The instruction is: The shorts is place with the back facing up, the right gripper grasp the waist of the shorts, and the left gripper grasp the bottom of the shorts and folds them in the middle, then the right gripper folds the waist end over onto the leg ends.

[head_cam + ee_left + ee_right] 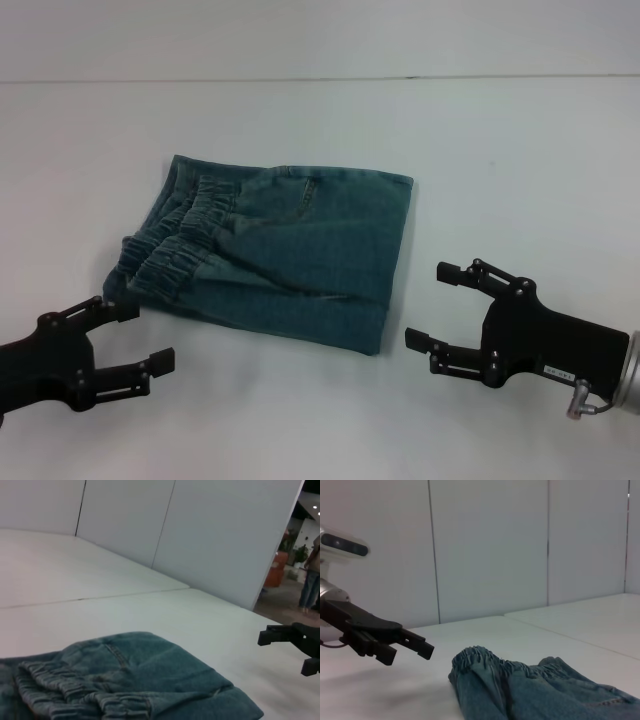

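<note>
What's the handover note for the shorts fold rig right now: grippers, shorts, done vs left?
Left gripper: open, holding nothing, low at the robot's near left, just off the waistband corner.
Right gripper: open, holding nothing, near right, clear of the cloth.
Shorts: lying on the white table as a compact folded bundle, gathered elastic waistband stacked on the robot's left side.
Done: both folds appear made and the cloth released.
Left: probably only pulling both arms back; check that the edges line up.
</note>
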Robot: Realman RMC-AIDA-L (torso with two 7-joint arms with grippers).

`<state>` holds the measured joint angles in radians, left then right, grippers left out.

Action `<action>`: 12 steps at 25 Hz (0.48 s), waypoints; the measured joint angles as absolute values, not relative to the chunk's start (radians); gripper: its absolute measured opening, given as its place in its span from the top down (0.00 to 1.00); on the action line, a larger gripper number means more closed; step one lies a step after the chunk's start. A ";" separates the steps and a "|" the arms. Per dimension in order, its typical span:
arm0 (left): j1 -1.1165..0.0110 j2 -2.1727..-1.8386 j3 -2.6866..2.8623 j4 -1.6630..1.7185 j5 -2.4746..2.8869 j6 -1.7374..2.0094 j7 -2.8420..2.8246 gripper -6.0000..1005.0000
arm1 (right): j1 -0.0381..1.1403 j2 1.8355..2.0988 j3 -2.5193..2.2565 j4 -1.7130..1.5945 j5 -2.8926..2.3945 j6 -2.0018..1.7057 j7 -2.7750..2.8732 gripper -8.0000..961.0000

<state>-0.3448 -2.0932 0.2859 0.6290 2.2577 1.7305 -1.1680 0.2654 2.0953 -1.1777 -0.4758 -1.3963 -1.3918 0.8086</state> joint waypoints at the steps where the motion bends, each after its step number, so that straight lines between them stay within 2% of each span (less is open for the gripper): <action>1: -0.347 -2.090 0.286 0.630 2.264 1.730 -1.177 0.06 | 0.266 2.096 -1.180 -0.474 -1.396 -1.392 0.808 0.04; 12: -0.366 -2.082 0.295 0.642 2.350 1.753 -1.188 0.06 | 0.269 2.093 -1.184 -0.466 -1.400 -1.402 0.805 0.04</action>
